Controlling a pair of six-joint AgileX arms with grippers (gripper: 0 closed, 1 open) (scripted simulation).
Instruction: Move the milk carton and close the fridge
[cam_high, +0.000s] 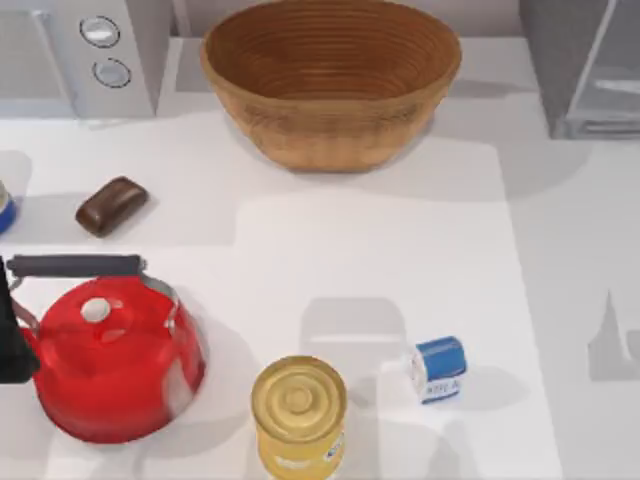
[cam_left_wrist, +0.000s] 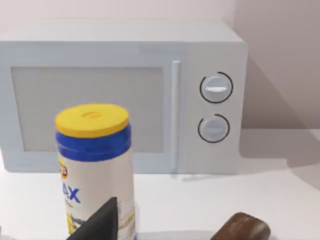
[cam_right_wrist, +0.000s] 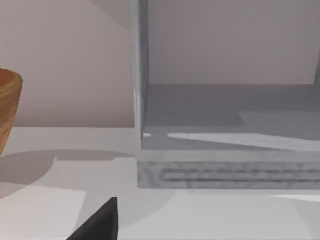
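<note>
**Milk carton on the table, fridge standing open**

The white table (cam_high: 400, 260) carries everything. At its far right corner stands the fridge (cam_high: 585, 70), grey and boxy, its door (cam_high: 622, 60) swung open; the right wrist view looks into its pale interior (cam_right_wrist: 225, 107). At the far left corner is the grey microwave (cam_high: 85, 55) with two round knobs, seen front-on in the left wrist view (cam_left_wrist: 120, 95). Between them, at the far middle, sits a wide woven basket (cam_high: 332, 80).

Near the left edge stands a red kettle (cam_high: 112, 360) with a dark handle. A yellow tin can (cam_high: 298, 415) stands at the near edge, and the milk carton (cam_high: 438, 369), white with a blue top, sits just to its right, apart from it and well away from the fridge. A brown bar (cam_high: 111, 205) lies left of centre. A blue canister with a yellow lid (cam_left_wrist: 95, 167) stands before the microwave.

For both the left and right grippers I cannot tell whether the pincer is released or clenched.
</note>
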